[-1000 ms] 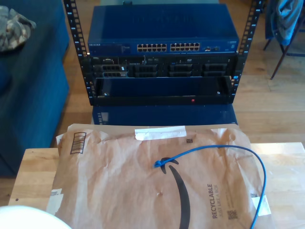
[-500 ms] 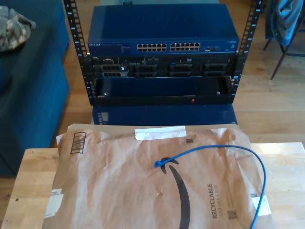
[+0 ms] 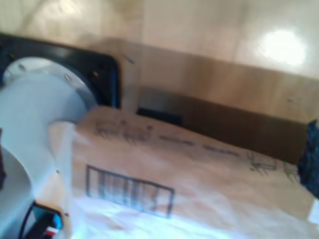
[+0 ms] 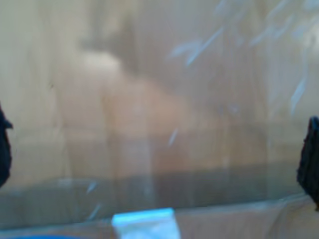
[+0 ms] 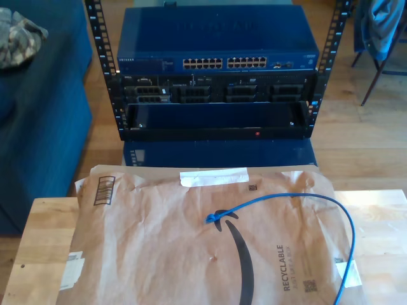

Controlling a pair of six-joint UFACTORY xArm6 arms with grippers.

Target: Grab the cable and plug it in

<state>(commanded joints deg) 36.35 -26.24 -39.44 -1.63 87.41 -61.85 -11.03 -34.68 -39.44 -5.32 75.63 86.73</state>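
Wooden table (image 5: 44,235) under flattened brown paper packaging (image 5: 159,241).

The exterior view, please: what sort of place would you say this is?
Probably a networking test bench in a lab or office: a rack holding a network switch, and a blue cable lying on brown packing paper over a wooden table.

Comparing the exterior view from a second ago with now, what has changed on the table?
A white rounded shape that sat at the exterior view's lower left corner a second ago has left the picture; it was already gone half a second ago. The cable lies in the same curve on the brown paper, untouched, and the network switch is unchanged.
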